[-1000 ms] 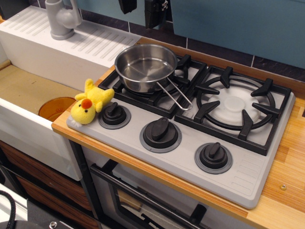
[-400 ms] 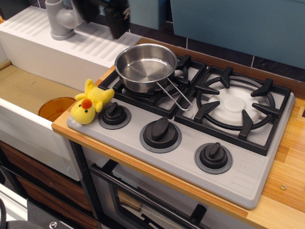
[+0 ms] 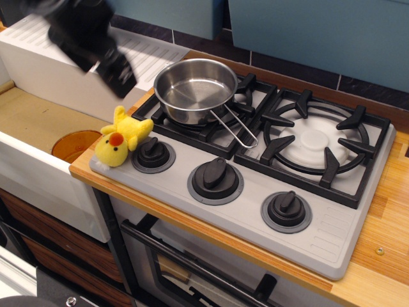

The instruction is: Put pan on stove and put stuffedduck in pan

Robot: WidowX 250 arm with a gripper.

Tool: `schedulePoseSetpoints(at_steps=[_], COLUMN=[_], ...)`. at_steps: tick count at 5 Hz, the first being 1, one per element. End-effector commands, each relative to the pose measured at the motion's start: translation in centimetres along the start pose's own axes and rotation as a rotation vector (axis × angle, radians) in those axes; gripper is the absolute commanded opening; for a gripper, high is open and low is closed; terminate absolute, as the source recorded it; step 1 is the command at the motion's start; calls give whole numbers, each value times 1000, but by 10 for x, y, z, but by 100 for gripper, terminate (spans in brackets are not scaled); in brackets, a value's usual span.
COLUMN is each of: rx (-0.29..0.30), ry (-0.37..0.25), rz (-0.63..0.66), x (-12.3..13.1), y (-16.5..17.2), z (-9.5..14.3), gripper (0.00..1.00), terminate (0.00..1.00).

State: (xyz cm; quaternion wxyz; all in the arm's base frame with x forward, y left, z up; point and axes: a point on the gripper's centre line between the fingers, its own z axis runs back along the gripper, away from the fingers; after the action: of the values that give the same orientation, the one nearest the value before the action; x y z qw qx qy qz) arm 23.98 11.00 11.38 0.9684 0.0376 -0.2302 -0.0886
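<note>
The shiny steel pan [image 3: 195,88] sits empty on the left burner of the grey stove [image 3: 255,211], its wire handle pointing toward the front right. The yellow stuffedduck [image 3: 119,137] lies at the stove's front left corner, beside the left knob [image 3: 154,153]. My gripper [image 3: 118,75] is a dark, motion-blurred shape above and behind the duck, left of the pan, over the white drainboard. Its jaws are too blurred to read. It touches neither duck nor pan.
A white sink [image 3: 38,160] with an orange drain disc [image 3: 75,144] lies left of the stove. A white ribbed drainboard [image 3: 70,57] runs behind it. The right burner grate [image 3: 316,141] is bare. A wooden counter [image 3: 383,236] borders the stove on the right.
My gripper has swept from the top centre down and to the left, now hanging above the duck. The pan and duck have not moved.
</note>
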Motion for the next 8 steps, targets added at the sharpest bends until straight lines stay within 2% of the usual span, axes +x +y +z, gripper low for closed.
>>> schedulePoseSetpoints(at_steps=[1,3,5,6,7,8], rx=[39,25,-20,-49,-48,-38], ry=[-125,-210,-240,-247,-230,-205], rz=[1,-4,8,8,23,23], x=[-24,-44,-53,-49,-40,-35], y=[-3,0,0,0,3,5], z=[-28,-54,-80,-95,-103,-99], gripper=[100,100,100,100,0,0], terminate=[0,0,0,0,0,0])
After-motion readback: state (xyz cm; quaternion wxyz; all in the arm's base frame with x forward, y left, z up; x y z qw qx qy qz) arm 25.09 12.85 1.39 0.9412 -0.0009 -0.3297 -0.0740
